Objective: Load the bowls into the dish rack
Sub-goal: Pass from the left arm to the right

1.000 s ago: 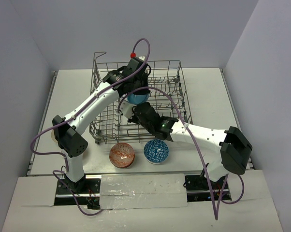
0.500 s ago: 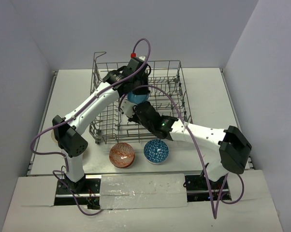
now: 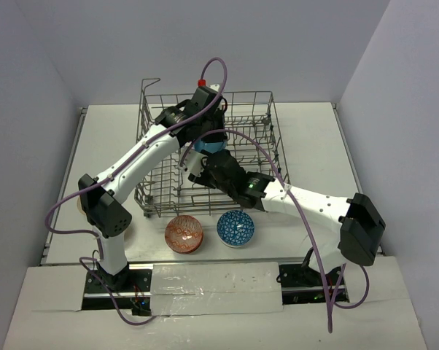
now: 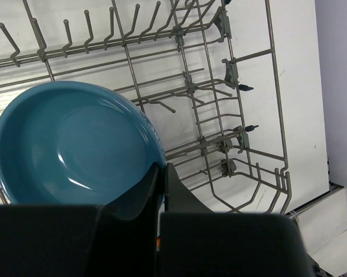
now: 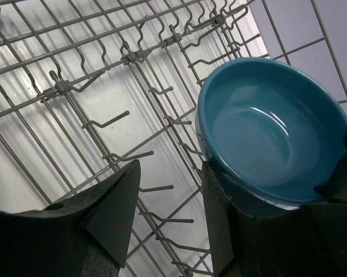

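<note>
Over the middle of the grey wire dish rack (image 3: 270, 131) a plain teal bowl (image 3: 207, 148) is tilted on its edge. My left gripper (image 3: 205, 135) is shut on its rim; in the left wrist view the two fingers pinch the bowl (image 4: 75, 144) at its lower right edge, where the gripper (image 4: 161, 167) meets it. My right gripper (image 3: 195, 165) stands open just in front of the bowl. In the right wrist view the gripper (image 5: 170, 170) has only rack tines (image 5: 93, 86) between its fingers, and one finger lies beside the bowl's (image 5: 266, 133) outer wall.
Two more bowls sit on the table in front of the rack: a red patterned one (image 3: 184, 233) and a blue patterned one (image 3: 235, 228). The rack's raised handle (image 3: 151, 82) is at its far left corner. White walls close in the table on three sides.
My right gripper has opened and let go of the teal bowl, and the right arm's elbow has shifted slightly right. The left gripper still holds the bowl in the same place.
</note>
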